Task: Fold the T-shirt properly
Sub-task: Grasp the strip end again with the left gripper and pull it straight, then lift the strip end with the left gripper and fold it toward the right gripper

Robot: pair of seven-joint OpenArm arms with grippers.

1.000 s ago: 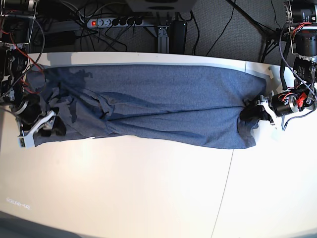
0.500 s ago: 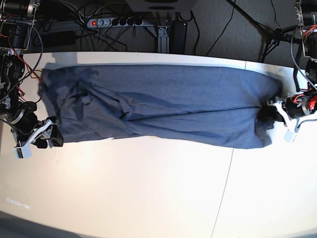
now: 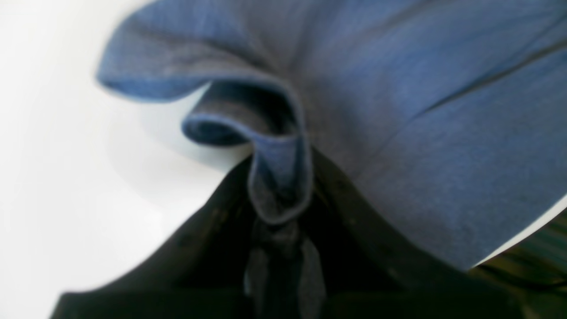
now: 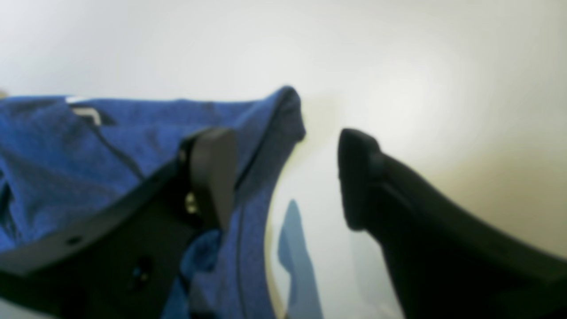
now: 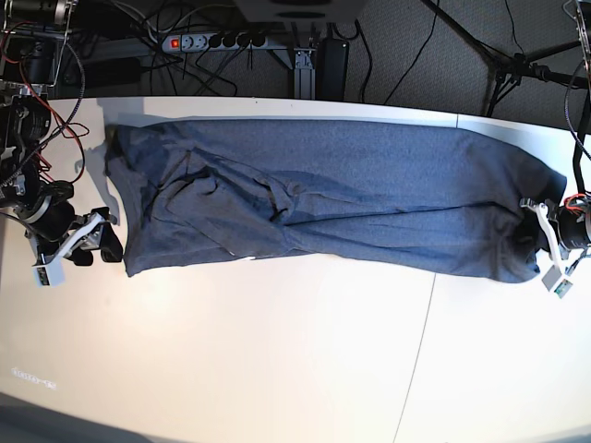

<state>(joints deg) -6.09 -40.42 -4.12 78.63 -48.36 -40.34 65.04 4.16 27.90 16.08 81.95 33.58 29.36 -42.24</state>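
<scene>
The slate-blue T-shirt [image 5: 351, 194] lies stretched in a long band across the far half of the white table [image 5: 277, 351]. My left gripper [image 5: 533, 242] is at the shirt's right end, shut on a bunched fold of its edge. The left wrist view shows the fold [image 3: 279, 177] pinched between the black jaws of that gripper [image 3: 279, 217]. My right gripper [image 5: 103, 245] is open just off the shirt's left end. In the right wrist view its fingers [image 4: 212, 173] stand apart, with the shirt's edge [image 4: 266, 133] beside the left one and nothing gripped.
A power strip [image 5: 217, 41] and cables lie on the floor behind the table's far edge. A seam [image 5: 420, 351] runs through the tabletop right of centre. A stand's legs [image 5: 503, 65] are at the back right. The left arm is near the table's right edge.
The shirt has slid to the right, pulled by my left gripper, which moved toward the table's right edge. My right gripper has stayed open near the shirt's left end.
</scene>
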